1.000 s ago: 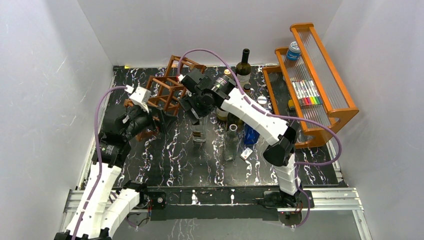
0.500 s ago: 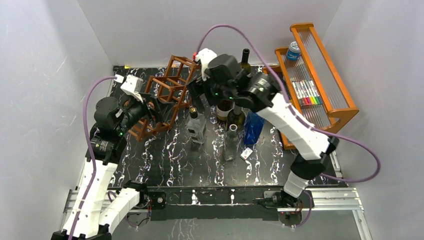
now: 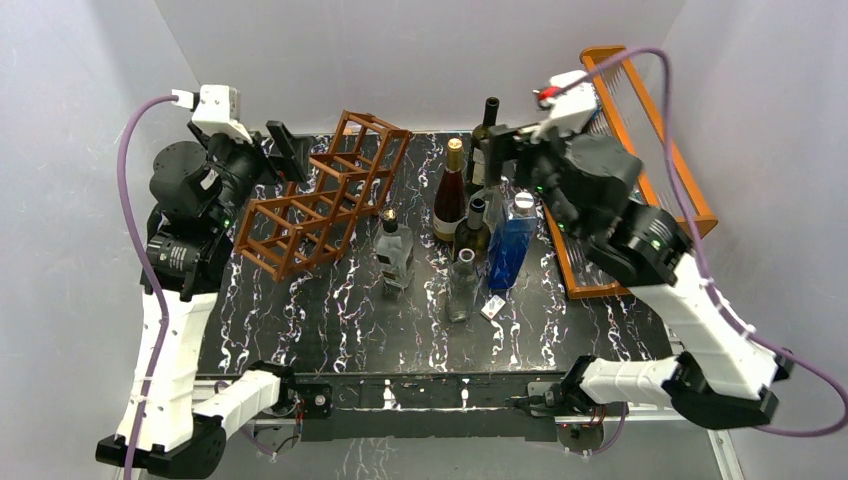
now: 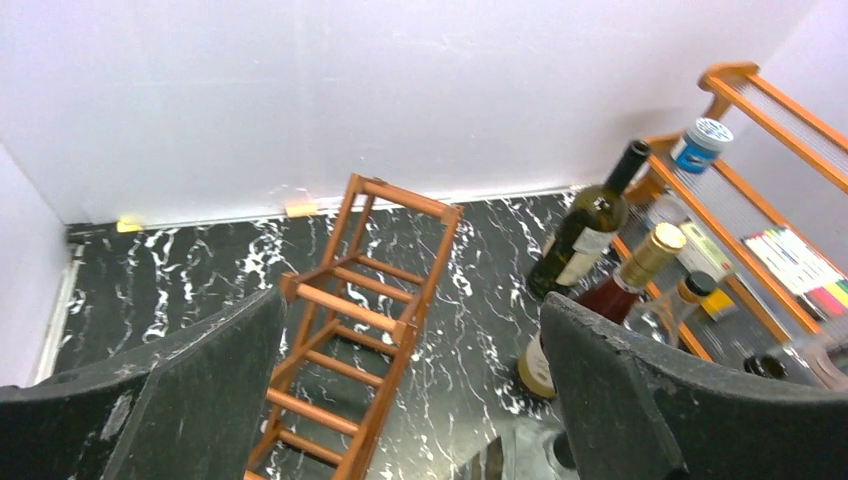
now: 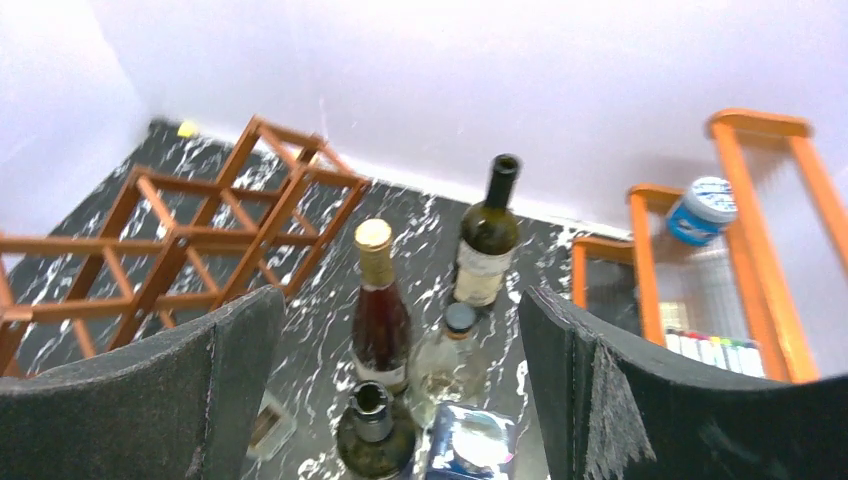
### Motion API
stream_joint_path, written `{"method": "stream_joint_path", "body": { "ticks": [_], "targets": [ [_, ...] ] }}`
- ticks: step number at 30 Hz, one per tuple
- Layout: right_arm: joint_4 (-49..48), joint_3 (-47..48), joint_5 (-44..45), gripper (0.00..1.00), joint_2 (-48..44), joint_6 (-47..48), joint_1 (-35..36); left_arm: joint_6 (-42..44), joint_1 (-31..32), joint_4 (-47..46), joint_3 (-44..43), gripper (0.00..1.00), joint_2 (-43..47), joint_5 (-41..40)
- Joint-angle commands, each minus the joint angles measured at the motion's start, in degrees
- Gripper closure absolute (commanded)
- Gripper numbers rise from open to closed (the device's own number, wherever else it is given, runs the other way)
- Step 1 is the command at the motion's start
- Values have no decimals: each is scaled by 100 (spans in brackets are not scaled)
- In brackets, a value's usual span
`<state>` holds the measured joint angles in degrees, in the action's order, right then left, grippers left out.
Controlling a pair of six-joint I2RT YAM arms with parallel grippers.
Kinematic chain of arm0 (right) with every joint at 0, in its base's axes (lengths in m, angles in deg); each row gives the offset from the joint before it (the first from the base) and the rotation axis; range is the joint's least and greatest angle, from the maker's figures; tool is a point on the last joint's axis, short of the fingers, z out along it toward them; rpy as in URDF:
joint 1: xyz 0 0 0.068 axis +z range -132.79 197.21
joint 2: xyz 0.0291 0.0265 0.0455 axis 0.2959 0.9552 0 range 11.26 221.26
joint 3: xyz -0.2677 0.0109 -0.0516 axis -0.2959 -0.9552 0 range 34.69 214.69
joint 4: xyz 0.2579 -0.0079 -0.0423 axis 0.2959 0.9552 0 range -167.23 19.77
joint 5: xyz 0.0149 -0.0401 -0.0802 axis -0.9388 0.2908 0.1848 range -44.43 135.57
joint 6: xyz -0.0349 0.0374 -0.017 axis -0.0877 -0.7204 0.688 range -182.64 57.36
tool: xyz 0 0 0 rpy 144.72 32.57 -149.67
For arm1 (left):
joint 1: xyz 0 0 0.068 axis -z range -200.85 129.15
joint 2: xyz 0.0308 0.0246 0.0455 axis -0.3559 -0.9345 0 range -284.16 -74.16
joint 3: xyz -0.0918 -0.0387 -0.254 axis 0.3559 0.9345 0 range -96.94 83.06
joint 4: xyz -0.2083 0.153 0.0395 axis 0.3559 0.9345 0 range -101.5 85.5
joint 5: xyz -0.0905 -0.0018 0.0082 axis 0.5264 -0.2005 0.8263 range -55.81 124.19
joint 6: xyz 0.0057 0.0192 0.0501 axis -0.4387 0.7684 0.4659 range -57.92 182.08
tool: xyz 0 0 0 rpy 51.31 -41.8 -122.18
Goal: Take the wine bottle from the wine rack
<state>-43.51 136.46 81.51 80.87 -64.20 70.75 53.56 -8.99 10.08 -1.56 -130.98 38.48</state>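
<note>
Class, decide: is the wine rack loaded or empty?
Empty: the wine rack shows only bare open cells; the bottles stand upright on the table.

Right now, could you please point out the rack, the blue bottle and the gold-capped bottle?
rack (image 4: 406,193), left wrist view, on its top crossbar.
blue bottle (image 3: 510,248), top view, on its body.
gold-capped bottle (image 5: 380,322), right wrist view, on its dark red body.

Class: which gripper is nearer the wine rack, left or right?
Left. The left gripper hangs close beside the wine rack, on its left; the right gripper is well away to its right.
</note>
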Motion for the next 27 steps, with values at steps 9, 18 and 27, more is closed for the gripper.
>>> {"method": "stream_joint_path", "body": {
  "ticks": [9, 18, 27],
  "targets": [
    [-1082, -746, 1222, 2, -1565, 458, -3, 177, 26, -150, -673, 2, 202, -844],
    [-928, -527, 1111, 2, -1606, 455, -2, 60, 27, -193, -556, 2, 269, -848],
    [-1083, -817, 908, 2, -1728, 513, -6, 95, 22, -189, -512, 2, 269, -838]
  ]
}}
